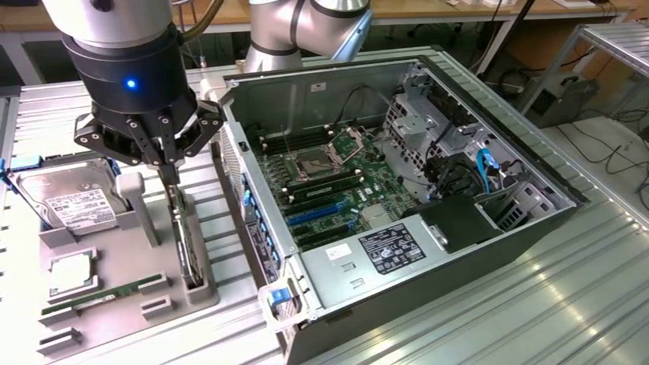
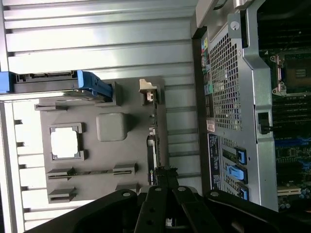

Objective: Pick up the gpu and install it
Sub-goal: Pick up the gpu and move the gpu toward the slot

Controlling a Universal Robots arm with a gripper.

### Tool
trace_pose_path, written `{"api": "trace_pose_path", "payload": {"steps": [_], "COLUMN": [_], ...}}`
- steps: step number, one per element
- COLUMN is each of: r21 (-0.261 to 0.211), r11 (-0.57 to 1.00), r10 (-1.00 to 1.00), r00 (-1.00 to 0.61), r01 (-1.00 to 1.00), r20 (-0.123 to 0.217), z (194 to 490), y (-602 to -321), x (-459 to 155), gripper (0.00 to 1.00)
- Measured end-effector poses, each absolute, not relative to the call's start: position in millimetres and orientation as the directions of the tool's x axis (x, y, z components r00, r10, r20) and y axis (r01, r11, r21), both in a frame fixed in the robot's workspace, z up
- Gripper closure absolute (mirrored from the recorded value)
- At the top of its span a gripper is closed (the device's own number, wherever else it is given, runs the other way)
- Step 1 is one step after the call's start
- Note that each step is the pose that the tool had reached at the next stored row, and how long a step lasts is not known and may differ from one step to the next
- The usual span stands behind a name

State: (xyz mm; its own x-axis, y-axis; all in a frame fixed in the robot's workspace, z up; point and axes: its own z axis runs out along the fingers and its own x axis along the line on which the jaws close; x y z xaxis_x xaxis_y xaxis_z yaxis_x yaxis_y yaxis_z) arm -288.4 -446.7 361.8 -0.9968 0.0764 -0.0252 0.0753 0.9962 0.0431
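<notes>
The gpu [image 1: 187, 239] is a thin dark card standing on edge in a slot of the grey tray [image 1: 142, 262], at the exterior view's left. My gripper [image 1: 169, 176] hangs straight above it, its fingers drawn together above the card's upper end. In the wrist view the gpu [image 2: 152, 141] appears edge-on, with its pale bracket [image 2: 148, 91] at the far end and my gripper [image 2: 163, 174] at the near end. The card still sits in its slot. The open computer case [image 1: 304, 103] lies beside the tray, its blue expansion slots [image 1: 315, 215] bare.
On the tray are a silver hard drive [image 1: 73, 204] with a white label, a square processor [image 1: 69, 272] and a green memory stick [image 1: 96, 298]. The case's perforated rear wall [image 2: 226, 82] stands close beside the gpu. A second arm's base [image 1: 279, 30] rises behind the case.
</notes>
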Motion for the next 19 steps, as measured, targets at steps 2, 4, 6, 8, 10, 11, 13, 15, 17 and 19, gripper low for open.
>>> {"api": "trace_pose_path", "payload": {"steps": [2, 4, 6, 8, 10, 11, 13, 15, 17, 19], "r21": [0.043, 0.043, 0.043, 0.043, 0.043, 0.043, 0.042, 0.041, 0.042, 0.041], "r11": [0.996, 0.996, 0.996, 0.996, 0.996, 0.996, 0.996, 0.996, 0.996, 0.996], "r10": [0.076, 0.076, 0.076, 0.076, 0.076, 0.076, 0.076, 0.076, 0.076, 0.076], "r00": [-0.997, -0.997, -0.997, -0.997, -0.997, -0.997, -0.997, -0.997, -0.997, -0.997], "r01": [0.075, 0.075, 0.075, 0.075, 0.075, 0.075, 0.075, 0.075, 0.075, 0.075], "r20": [-0.025, -0.025, -0.025, -0.025, -0.025, -0.025, -0.025, -0.025, -0.025, -0.025], "z": [362, 362, 362, 362, 362, 362, 359, 355, 351, 347], "y": [-447, -447, -447, -447, -447, -447, -447, -447, -447, -447], "x": [-288, -288, -288, -288, -288, -288, -289, -289, -290, -290], "gripper": [0.89, 0.89, 0.89, 0.76, 0.7, 0.64, 0.58, 0.58, 0.58, 0.58]}}
